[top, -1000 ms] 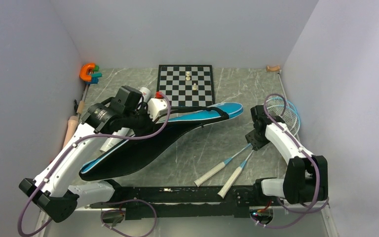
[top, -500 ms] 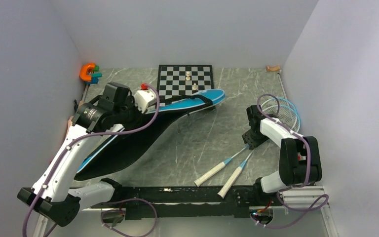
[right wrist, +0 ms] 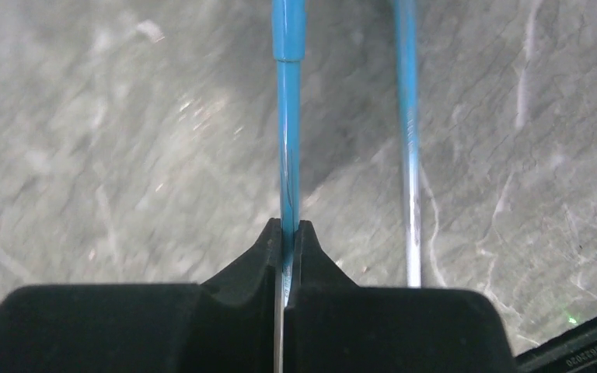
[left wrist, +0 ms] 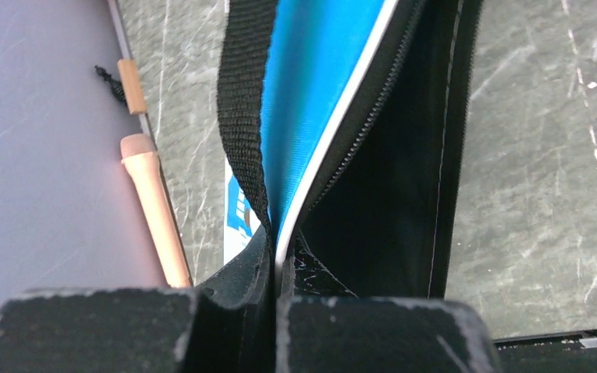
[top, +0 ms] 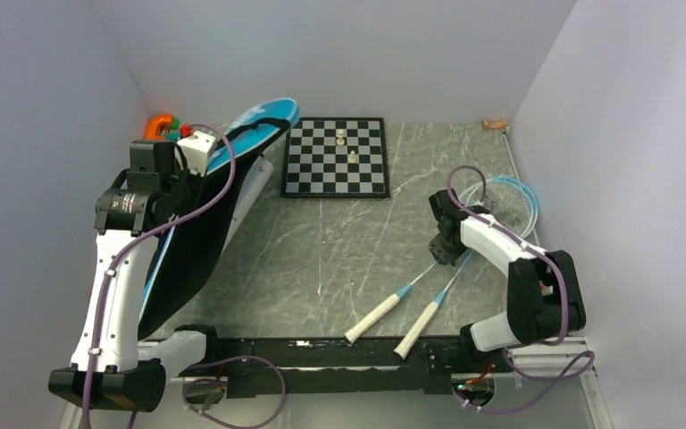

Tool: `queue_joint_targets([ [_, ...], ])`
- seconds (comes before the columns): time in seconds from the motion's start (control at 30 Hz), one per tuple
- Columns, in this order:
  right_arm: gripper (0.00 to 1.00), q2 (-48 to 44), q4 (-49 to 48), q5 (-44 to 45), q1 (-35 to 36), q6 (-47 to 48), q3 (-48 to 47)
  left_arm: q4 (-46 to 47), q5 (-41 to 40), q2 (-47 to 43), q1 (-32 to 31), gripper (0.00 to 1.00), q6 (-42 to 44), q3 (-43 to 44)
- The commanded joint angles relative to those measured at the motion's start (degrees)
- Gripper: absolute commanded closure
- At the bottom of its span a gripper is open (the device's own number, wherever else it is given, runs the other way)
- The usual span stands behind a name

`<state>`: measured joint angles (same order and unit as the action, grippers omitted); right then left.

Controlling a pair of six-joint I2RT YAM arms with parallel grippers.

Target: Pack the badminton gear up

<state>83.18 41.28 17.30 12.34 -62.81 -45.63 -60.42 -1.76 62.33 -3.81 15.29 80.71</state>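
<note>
Bag: You have swung the blue racket bag [top: 263, 121] off the middle of the table [top: 339, 241]. It now stands along the left edge, tip at the far-left corner beside the chessboard [top: 337, 156].
Rackets: The two rackets [top: 464, 241] lie by the right edge, with their handles toward the near edge.
Change: Your right gripper [right wrist: 286, 233], open a moment ago, has closed.
Meaning: The bag looks held up for loading, and the first racket seems ready to lift.
Left gripper: Your left gripper [left wrist: 274, 311] is clenched on the bag's zipper edge, next to the black strap [left wrist: 241, 93].
Right gripper: It is clamped on the nearer racket's blue shaft [right wrist: 288, 155]. The second shaft [right wrist: 408, 155] lies just beside it, untouched.
</note>
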Motion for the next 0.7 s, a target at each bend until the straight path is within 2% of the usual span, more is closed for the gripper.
queue_joint_targets([
  [0.0, 1.00, -6.90, 4.85, 5.24, 6.18, 4.18, -7.01, 4.71, -3.59, -0.85, 1.17, 1.00, -3.27, 1.03],
  [0.13, 1.00, -10.45, 8.68, 5.32, 14.33, 10.57, -13.07, 6.57, -3.48, 0.73, 1.26, 1.00, -5.33, -3.00],
  [0.27, 1.00, -12.59, 12.92, 4.51, 25.52, 14.49, -16.09, 8.32, -2.12, 4.60, 1.17, 1.00, -7.59, -6.93],
  [0.5, 1.00, -10.65, 18.27, 8.08, 51.43, 10.88, -20.15, 13.31, -0.84, 10.46, 1.18, 1.00, -10.44, -10.26],
  [0.67, 1.00, -5.39, 16.46, 7.43, 63.57, 11.55, -23.48, 15.29, 2.08, 13.59, 0.93, 1.00, -12.38, -11.00],
])
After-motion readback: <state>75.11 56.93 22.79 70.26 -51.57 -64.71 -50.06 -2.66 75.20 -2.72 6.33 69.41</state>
